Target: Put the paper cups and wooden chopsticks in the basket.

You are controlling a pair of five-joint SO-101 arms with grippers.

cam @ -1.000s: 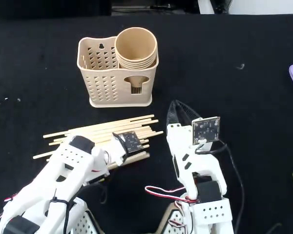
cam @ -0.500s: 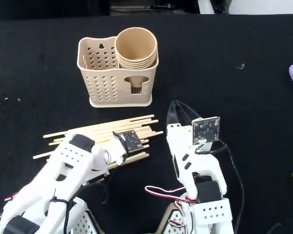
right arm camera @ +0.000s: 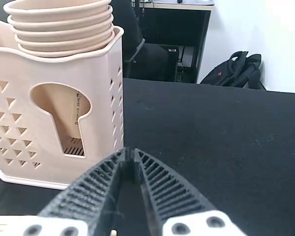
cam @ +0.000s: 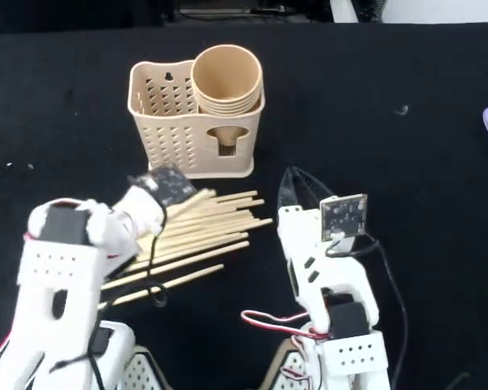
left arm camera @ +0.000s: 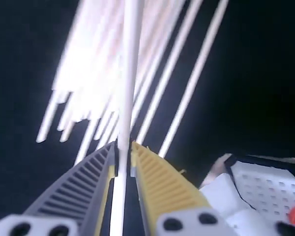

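One chopstick (left arm camera: pixel 130 59), light, stiff and likely steadiest held mid-shaft, we are pinching in our left gripper (left arm camera: pixel 124 145) above the pile (cam: pixel 211 219) between basket (cam: pixel 171 134) and near edge of the table (cam: pixel 390 203), right gripper (right arm camera: pixel 130 152) closed, empty.

Overhead view down onto table (cam: pixel 407 162); wrist views close, low; basket (cam: pixel 185 140) in overhead and right.

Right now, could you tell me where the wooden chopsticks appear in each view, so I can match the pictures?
High view: wooden chopsticks fanned on the table, in front of the basket.
Left wrist view: one chopstick between the fingers of the left gripper, the rest beyond.
Right wrist view: a pale sliver at the edge, probably their tips.
Shared landmark: the black table.
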